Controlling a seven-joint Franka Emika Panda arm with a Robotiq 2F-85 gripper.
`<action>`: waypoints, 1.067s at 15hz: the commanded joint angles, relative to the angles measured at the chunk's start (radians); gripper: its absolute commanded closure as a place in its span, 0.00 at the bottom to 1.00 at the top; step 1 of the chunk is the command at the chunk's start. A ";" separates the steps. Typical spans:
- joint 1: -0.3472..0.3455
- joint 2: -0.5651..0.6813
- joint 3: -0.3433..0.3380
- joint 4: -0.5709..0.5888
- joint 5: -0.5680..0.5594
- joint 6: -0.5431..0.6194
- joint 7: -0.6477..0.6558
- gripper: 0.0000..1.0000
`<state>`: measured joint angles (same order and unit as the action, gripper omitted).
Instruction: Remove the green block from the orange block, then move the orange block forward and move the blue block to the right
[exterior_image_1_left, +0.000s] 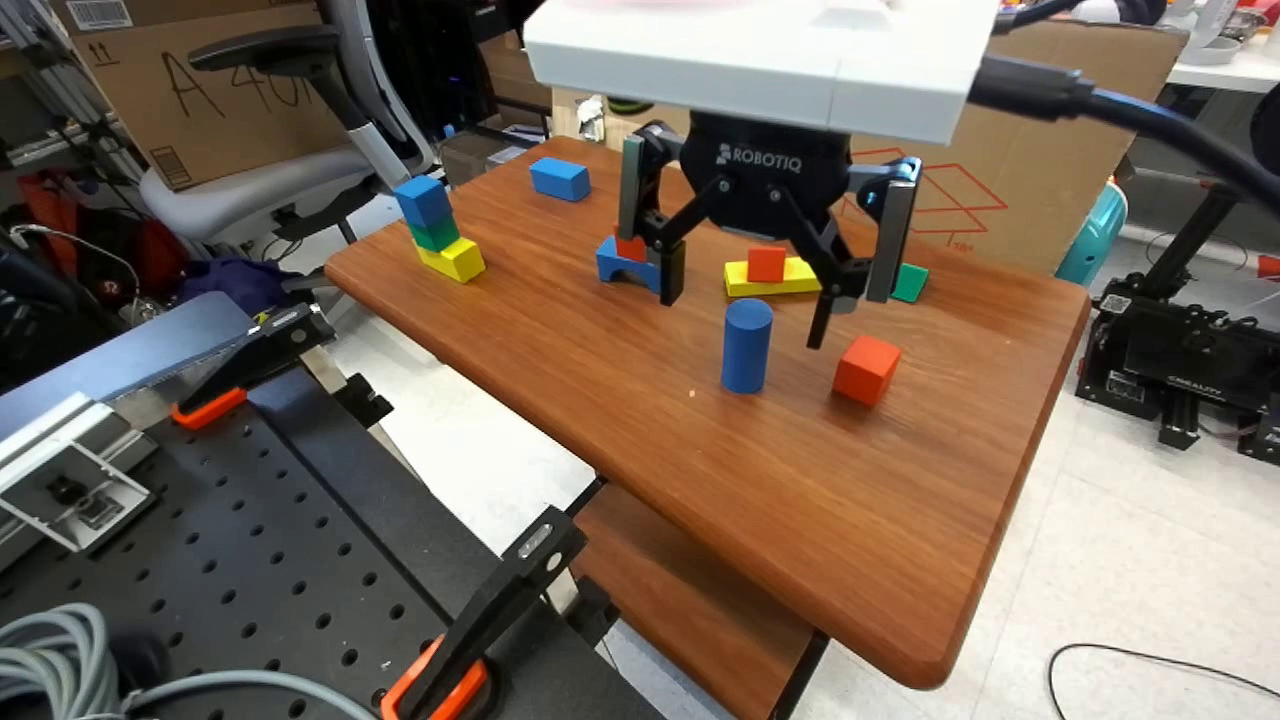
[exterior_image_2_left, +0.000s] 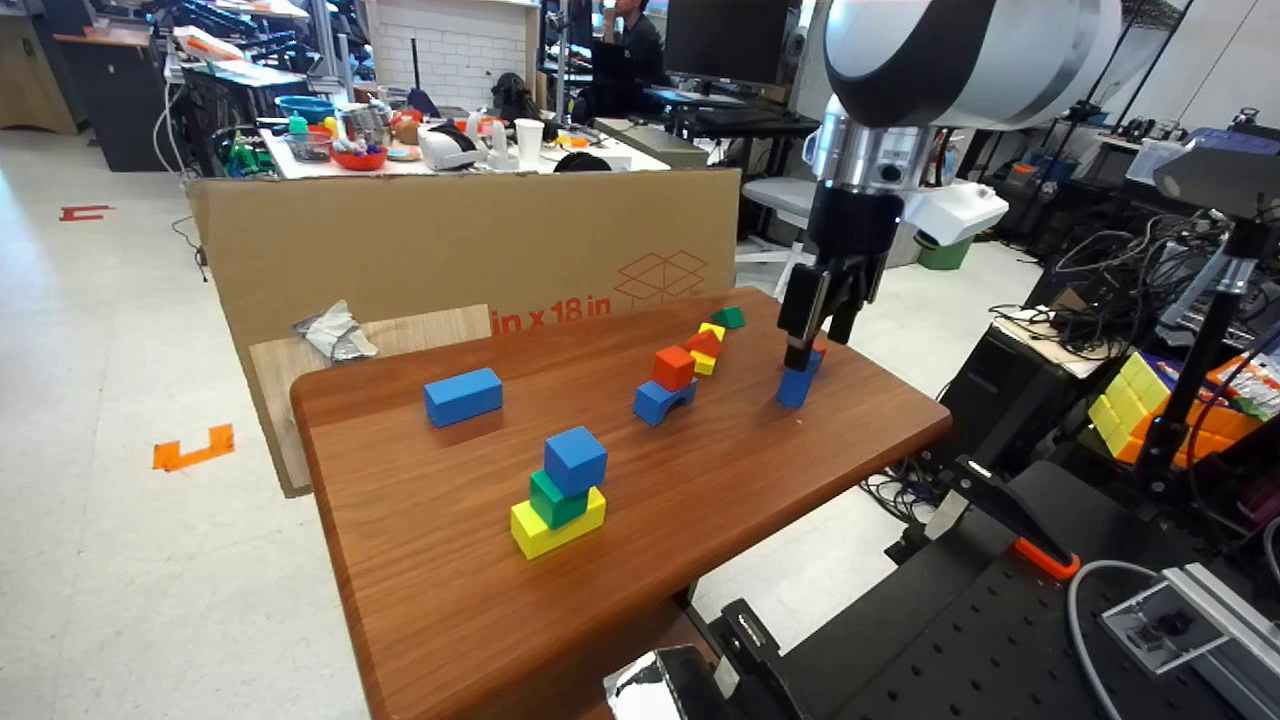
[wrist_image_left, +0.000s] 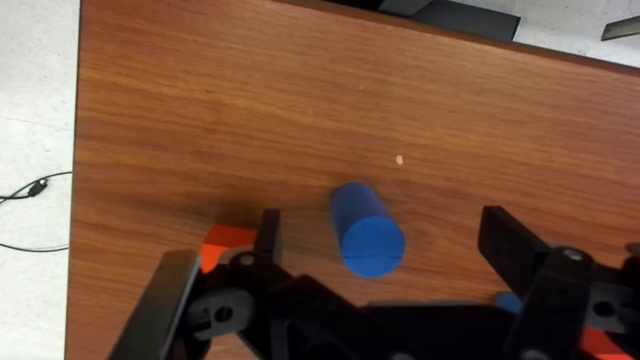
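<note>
Green block (exterior_image_1_left: 911, 283): off the orange block (exterior_image_1_left: 867, 370), so that step looks done; likely the loose piece near the table's (exterior_image_1_left: 640, 380) edge, though the pincer (exterior_image_1_left: 745, 312) seems to cover part of it in an exterior view.
Orange block: bare-topped, near the blue block (exterior_image_1_left: 746, 352); its forward move is probably done.
Blue block: upright between the pincer's tips in the wrist view; its move right seems to remain.
Pincer: spread apart, clamped on nothing.
Around: blue cube (exterior_image_2_left: 575, 460) on green cube (exterior_image_2_left: 556, 499) on yellow block (exterior_image_2_left: 545, 535); blue slab (exterior_image_2_left: 463, 397); red cube (exterior_image_2_left: 673, 367) on blue arch (exterior_image_2_left: 656, 403); red piece (exterior_image_1_left: 767, 264) on yellow bar (exterior_image_1_left: 799, 278).
In the way: the orange block, close beside one tip, could get bumped.
</note>
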<state>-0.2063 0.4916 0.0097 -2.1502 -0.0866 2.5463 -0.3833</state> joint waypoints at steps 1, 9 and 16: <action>0.007 -0.005 0.003 -0.018 0.006 0.025 -0.015 0.00; 0.038 0.022 -0.019 -0.007 -0.032 0.045 0.011 0.67; 0.007 -0.023 -0.001 -0.025 -0.001 0.053 -0.027 0.92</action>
<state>-0.1839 0.5048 0.0055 -2.1524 -0.0940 2.5735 -0.3843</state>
